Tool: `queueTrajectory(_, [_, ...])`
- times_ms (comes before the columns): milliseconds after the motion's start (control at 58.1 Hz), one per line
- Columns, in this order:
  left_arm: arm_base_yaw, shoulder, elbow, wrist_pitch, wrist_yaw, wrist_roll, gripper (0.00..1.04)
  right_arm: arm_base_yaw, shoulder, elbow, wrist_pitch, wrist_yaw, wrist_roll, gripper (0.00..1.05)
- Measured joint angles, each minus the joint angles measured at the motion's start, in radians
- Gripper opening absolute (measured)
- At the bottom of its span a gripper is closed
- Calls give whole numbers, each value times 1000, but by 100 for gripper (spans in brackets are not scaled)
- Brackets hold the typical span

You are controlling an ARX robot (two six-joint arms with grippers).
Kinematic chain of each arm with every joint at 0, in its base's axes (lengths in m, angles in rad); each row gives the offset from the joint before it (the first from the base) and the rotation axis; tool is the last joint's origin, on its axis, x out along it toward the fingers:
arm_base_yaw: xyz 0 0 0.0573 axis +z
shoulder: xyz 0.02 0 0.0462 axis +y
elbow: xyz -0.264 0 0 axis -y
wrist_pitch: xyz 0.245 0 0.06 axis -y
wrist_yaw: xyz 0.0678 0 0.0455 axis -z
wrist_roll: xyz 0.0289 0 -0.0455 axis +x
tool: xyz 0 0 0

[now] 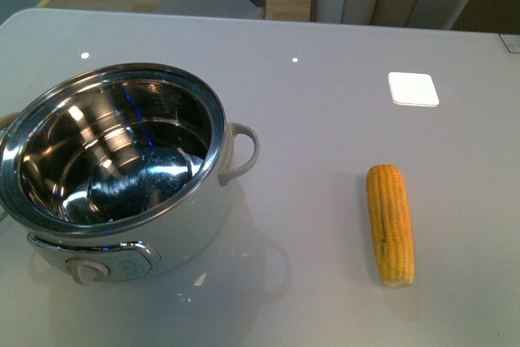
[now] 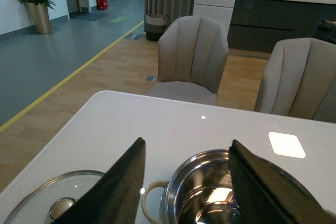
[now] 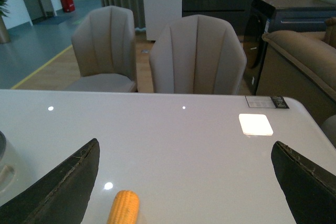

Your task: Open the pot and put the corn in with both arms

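The white pot (image 1: 154, 241) stands uncovered at the table's left, its steel inside empty and the knob panel facing me. In the left wrist view the pot (image 2: 205, 192) lies below my open left gripper (image 2: 186, 148), and a glass lid (image 2: 47, 203) rests on the table beside it. The corn (image 1: 390, 223) lies lengthwise at the right of the table, pale cut end nearest me. In the right wrist view the corn (image 3: 124, 208) shows only its tip, low between the fingers of my open right gripper (image 3: 186, 153). Neither arm appears in the front view.
A white square patch (image 1: 413, 88) lies on the table beyond the corn. Beige chairs (image 3: 197, 56) stand along the table's far edge. A small label card (image 3: 266, 102) sits at the far right corner.
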Motion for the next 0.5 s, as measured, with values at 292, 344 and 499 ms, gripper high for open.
queueTrajectory(292, [-92, -146, -43, -87, -78, 17, 3, 0, 0, 0, 0, 0, 0, 96])
queueTrajectory(344, [-92, -174, -43, -113, -78, 17, 3, 0, 0, 0, 0, 0, 0, 96])
queueTrajectory(499, [-92, -261, -43, -197, -78, 17, 3, 0, 0, 0, 0, 0, 0, 96])
